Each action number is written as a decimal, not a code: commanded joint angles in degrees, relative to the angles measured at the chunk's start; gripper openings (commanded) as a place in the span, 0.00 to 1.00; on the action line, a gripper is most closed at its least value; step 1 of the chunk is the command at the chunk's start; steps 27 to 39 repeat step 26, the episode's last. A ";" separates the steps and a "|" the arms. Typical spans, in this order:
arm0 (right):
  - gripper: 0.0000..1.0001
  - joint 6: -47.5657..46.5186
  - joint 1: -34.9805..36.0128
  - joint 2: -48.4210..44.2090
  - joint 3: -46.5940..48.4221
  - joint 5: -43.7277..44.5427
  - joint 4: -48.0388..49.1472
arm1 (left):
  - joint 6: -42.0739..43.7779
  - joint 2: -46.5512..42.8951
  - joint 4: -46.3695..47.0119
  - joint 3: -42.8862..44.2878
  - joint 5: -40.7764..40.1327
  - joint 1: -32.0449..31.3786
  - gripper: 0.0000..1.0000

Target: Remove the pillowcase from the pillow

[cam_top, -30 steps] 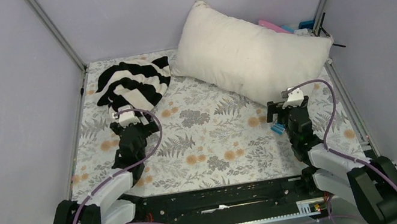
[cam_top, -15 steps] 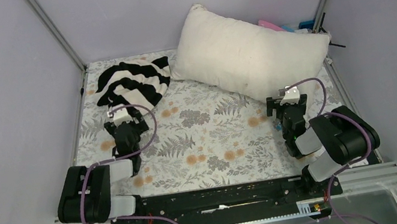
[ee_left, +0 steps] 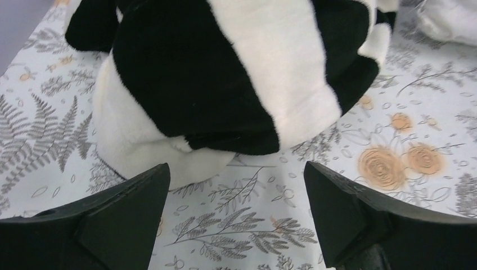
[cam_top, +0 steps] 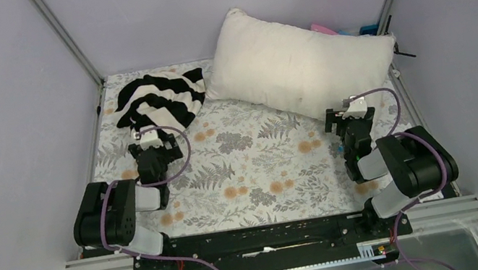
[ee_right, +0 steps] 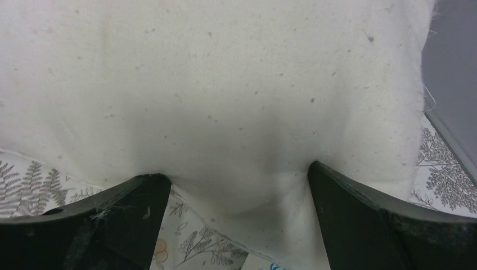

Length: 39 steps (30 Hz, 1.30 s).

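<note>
Fingers of left gripper and right gripper stand wide, gripping nothing. Pillowcase lies fully off pillow, beside it; removal appears complete. Next move: park both grippers.

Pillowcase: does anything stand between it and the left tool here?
Nothing visible does. In the left wrist view the left tool is open, and only bare floral table cover lies between it and the striped pillowcase. The pillowcase is already off the pillow, lying to its left.
</note>
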 commanded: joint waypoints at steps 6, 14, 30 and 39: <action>0.99 3.87 -5.30 1.24 2.94 -7.01 -2.01 | 1.46 -0.25 7.65 0.36 4.06 0.18 0.99; 1.00 4.05 -5.27 1.01 2.87 -7.08 -2.20 | 1.46 -0.20 7.84 0.20 3.78 0.18 0.99; 0.99 4.14 -5.33 0.94 2.78 -7.08 -2.27 | 1.81 0.10 8.76 -0.22 5.03 0.27 0.99; 0.99 4.14 -5.33 0.94 2.78 -7.08 -2.27 | 1.81 0.10 8.76 -0.22 5.03 0.27 0.99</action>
